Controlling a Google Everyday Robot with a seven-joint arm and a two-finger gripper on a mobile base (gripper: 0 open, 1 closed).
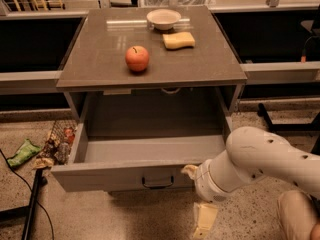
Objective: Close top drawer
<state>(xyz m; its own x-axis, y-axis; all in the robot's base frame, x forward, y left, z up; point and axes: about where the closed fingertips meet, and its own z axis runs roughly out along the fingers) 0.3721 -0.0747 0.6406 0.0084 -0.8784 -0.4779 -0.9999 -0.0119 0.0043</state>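
Observation:
The top drawer (115, 176) of the grey cabinet stands pulled far out, its deep grey box empty. Its flat front faces me, with a small dark loop handle (157, 182) at the centre. My gripper (198, 196) is at the right end of the drawer front, on the end of the white arm (260, 161) that comes in from the right. Its tan fingers are spread apart. The upper finger (190, 171) is at the top edge of the drawer front, and the lower one (205, 219) hangs below the drawer. It holds nothing.
On the cabinet top (100, 59) are a red apple (137, 58), a yellow sponge (178, 40) and a white bowl (163, 19). Snack bags (52, 146) and a green packet (22, 153) lie on the floor to the left, beside a black cable (30, 204). A dark stand leg (280, 124) is at the right.

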